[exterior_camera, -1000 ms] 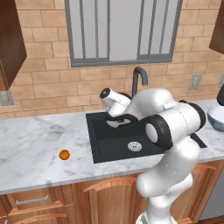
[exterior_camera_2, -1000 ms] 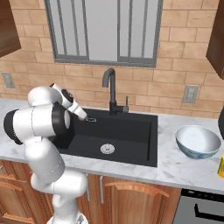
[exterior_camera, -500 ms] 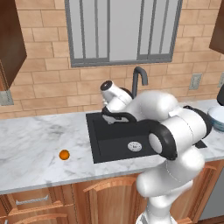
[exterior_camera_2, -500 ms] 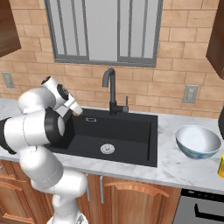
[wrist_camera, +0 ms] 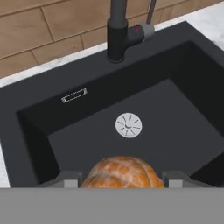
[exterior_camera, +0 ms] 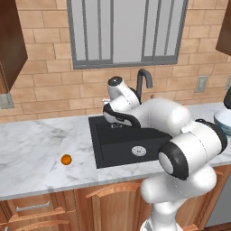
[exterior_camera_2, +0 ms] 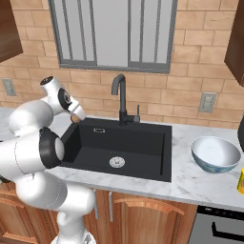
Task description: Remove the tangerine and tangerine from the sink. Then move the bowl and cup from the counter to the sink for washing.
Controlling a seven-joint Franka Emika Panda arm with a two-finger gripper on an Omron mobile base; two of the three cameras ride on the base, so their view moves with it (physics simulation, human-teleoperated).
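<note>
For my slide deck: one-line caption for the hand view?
Hand holding a tangerine above the black sink.

**Three views on one sink**

Both base views look forward and down from behind the arm — left and right — sharing the sink (exterior_camera: pixel 128 146) and faucet (exterior_camera_2: pixel 119 97). The hand view hangs close above the basin, faucet at 12 o'clock.

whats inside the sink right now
The sink basin holds just its round silver drain; nothing else lies on the floor that shows. The near wall hides the front strip of the floor. The tan-orange tangerine sits between the gripper fingers, above the basin's left edge.
</note>
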